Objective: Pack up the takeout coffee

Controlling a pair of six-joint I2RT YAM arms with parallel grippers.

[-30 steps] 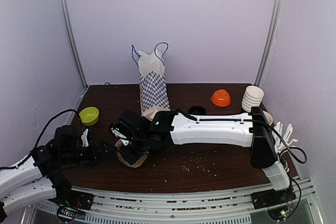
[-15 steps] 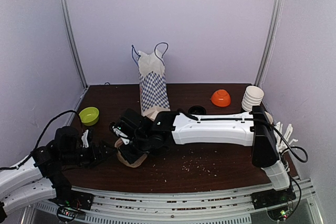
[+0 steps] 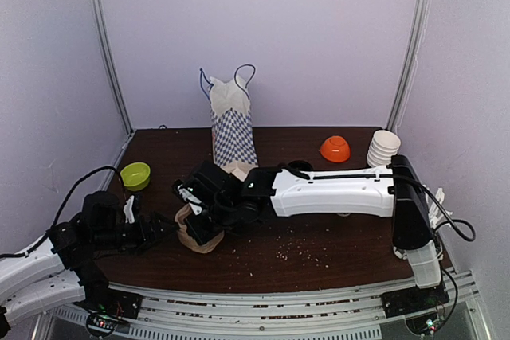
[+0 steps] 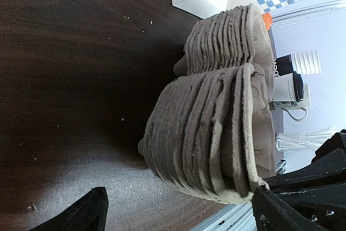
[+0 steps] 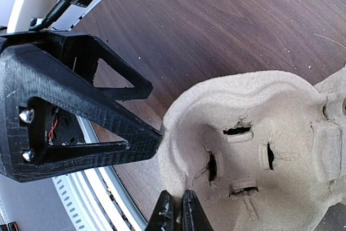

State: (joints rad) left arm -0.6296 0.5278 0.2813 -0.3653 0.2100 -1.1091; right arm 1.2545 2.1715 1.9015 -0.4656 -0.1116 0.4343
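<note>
Fingers [image 5: 165, 213] of the right gripper [image 5: 177, 213] are seen drawn together to a thin slit, with the near rim of the carrier stack [image 4: 216, 123] pinched between them. How many layers are caught cannot be told. The slitted cup well of the top carrier is seen just beyond the fingertips. The right arm is stretched low across the table [image 3: 319, 248], from the right side to left of centre.

The left gripper [image 3: 162, 228] is held wide open just left of the stack. In the left wrist view the stack is framed between its two fingers. In the right wrist view one fingertip is seen touching the rim of the top carrier. The stack is of brown moulded pulp and is rested on the table, toward the near edge.

A checked paper bag [image 3: 233, 133] is stood upright just beyond the stack, toward the far wall. The takeout coffee [image 3: 300, 166] is found right of the bag, just behind the right arm. Only its black lid is shown from above, and it is gripped by neither arm. Farther right, an orange bowl [image 3: 335, 149] and a pile of paper cups [image 3: 383, 149] are set toward the far right corner. A green bowl [image 3: 135, 174] is placed at the left side.
</note>
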